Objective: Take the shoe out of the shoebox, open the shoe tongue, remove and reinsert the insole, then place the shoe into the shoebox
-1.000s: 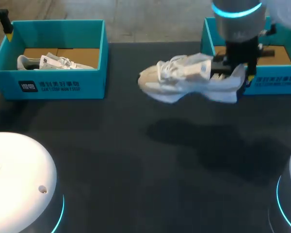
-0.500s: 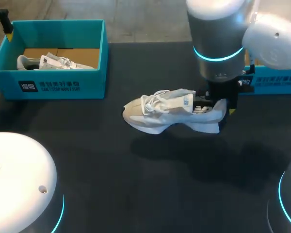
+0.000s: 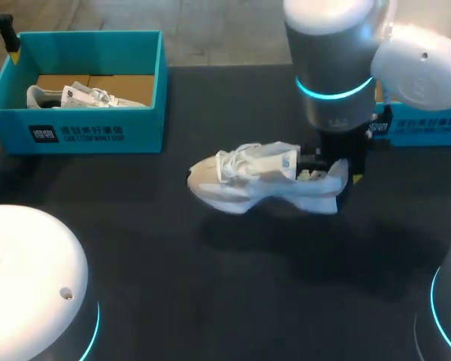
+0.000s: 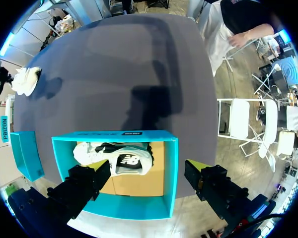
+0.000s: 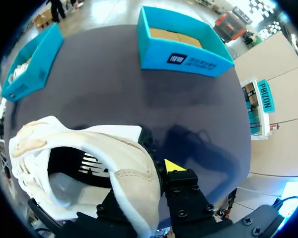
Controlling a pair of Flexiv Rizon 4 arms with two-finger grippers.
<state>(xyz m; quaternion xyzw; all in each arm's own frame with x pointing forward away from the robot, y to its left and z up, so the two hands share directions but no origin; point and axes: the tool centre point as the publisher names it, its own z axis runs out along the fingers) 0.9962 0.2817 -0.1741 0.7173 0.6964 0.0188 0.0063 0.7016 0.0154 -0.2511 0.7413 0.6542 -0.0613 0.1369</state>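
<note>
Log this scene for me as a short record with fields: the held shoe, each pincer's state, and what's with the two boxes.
held item: white shoe, low over the middle of the table; sole contact unclear
right side: right pincer shut on the white shoe's heel collar
left side: left pincer open, above the left shoebox
left box contents: second shoe lying inside
other box: right shoebox, at the table's far edge, apart from the white shoe

Dark table (image 3: 210, 286) bears shoebox (image 3: 83, 131) and second shoebox (image 3: 428, 128)
</note>
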